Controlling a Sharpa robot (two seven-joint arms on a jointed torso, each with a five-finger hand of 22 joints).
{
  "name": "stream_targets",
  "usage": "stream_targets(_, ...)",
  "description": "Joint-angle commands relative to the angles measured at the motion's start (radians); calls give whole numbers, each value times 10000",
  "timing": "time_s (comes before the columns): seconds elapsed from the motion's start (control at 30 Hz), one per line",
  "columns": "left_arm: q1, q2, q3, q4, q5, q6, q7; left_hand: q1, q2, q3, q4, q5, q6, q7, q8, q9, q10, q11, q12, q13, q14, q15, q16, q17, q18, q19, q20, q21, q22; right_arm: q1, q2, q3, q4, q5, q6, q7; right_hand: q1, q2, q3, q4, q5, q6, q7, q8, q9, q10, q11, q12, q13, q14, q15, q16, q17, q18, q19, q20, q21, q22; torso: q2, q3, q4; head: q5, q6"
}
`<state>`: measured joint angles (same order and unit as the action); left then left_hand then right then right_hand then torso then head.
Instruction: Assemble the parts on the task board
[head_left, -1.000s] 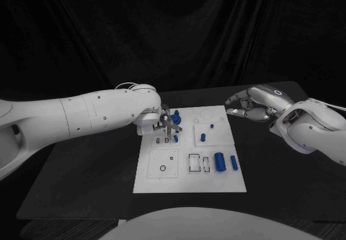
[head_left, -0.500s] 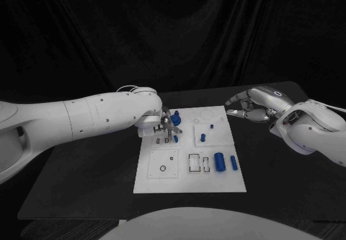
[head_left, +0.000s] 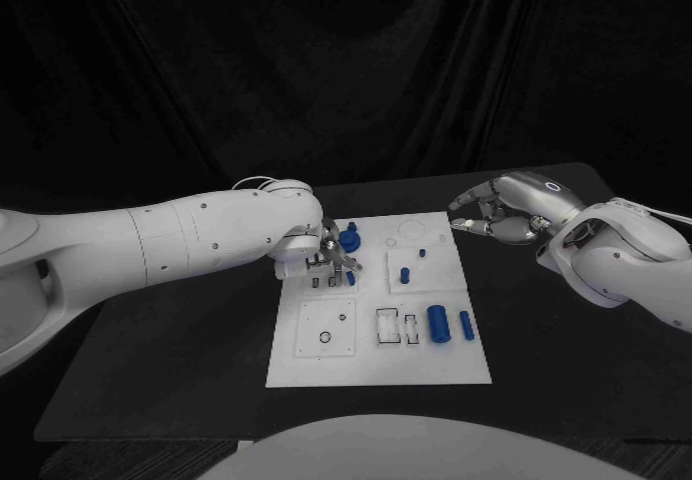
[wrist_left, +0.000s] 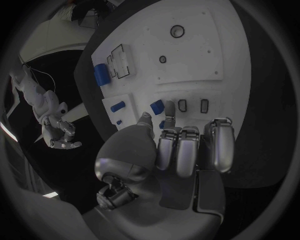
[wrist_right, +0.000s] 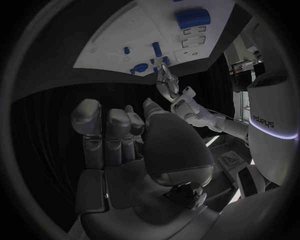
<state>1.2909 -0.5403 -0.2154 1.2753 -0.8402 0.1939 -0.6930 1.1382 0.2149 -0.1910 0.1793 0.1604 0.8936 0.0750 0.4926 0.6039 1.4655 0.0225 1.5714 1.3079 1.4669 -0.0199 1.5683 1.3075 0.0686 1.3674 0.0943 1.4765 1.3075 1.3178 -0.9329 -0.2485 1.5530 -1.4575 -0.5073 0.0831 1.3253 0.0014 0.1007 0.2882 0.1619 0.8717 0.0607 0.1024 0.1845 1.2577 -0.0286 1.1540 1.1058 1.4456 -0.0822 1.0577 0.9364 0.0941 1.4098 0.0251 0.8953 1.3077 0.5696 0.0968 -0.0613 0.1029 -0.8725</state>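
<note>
Nearest us on the task board (head_left: 378, 362), a large blue cylinder (head_left: 438, 324) and a slimmer one (head_left: 467, 323) lie beside empty slots. Farther back, our left hand (head_left: 332, 256) hovers low over the blue parts (head_left: 351, 238) at the board's far-left corner, fingers close together; whether it pinches one, we cannot tell. A misjudged descent could knock them aside. Beyond the board's far right corner, our right hand (head_left: 498, 215) hangs curled, empty.
</note>
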Motion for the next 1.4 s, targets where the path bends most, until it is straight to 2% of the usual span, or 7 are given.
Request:
stream_targets(0.03,-43,53,7,-28,14,96,202,105,-6,86,-31,47,62,2,-45,26,1053,-84,-6,2629,1039,-66,25,2633,-106,-46,-65,-41,658,-24,-3,8,-3,-58,-139,7,24,38,-30,6,67,20,-10,-48,-10,22,-4,-4,-17,43,-46,20,-31,146,52,17,-23,1189,-1,2,-4,-3,-2)
stream_targets(0.17,-77,84,7,-58,14,118,231,120,-8,130,-67,71,70,-6,-71,60,1053,-94,-6,2629,1039,-76,25,2633,-102,-53,-74,-53,648,-26,11,8,-12,-58,-121,-5,24,38,-30,6,67,20,-10,-48,-10,22,-4,-4,-17,43,-46,20,-31,146,52,17,-23,1189,0,17,14,-40,-2)
stream_targets(0.57,-115,168,8,-133,14,183,321,202,-32,318,-234,154,118,-42,-167,195,1053,-129,-6,2629,1039,-113,25,2633,-105,-28,-110,-71,659,-38,44,8,-57,-58,-49,-52,27,50,-23,3,80,22,1,-55,-15,8,3,-26,-43,38,-42,3,-50,149,47,18,-53,1183,20,1,-15,-19,-2)
stream_targets(0.73,-122,195,8,-194,15,240,355,345,-43,610,-464,266,140,-87,-293,331,1053,-172,-6,2629,1039,-153,25,2633,-106,-2,-154,-90,674,-44,56,8,-81,-58,-26,-69,34,58,-17,-2,89,25,8,-60,-19,-2,9,-40,-59,32,-38,-15,-71,151,44,20,-72,1179,8,13,-1,-49,-2)
stream_targets(1.2,-135,227,8,-244,15,316,413,595,-467,1930,-1303,1448,282,-212,-641,939,1053,-302,-6,2629,1039,-284,25,2633,-115,82,-285,-151,739,-59,68,8,-125,-58,23,-119,43,59,-13,-8,95,27,14,-64,-22,-13,14,-55,-75,28,-34,-24,-79,150,44,22,-75,1179,-7,27,-4,-74,-2)
stream_targets(1.4,-137,215,8,-246,15,313,427,453,-672,2558,-1544,1624,287,-208,-810,1155,1053,-306,-6,2629,1039,-292,25,2633,-112,84,-301,-189,746,-76,59,8,-134,-58,31,-136,43,59,-13,-8,95,27,14,-64,-22,-13,14,-55,-75,28,-34,-24,-79,150,44,22,-75,1179,-9,30,-9,-72,-2)
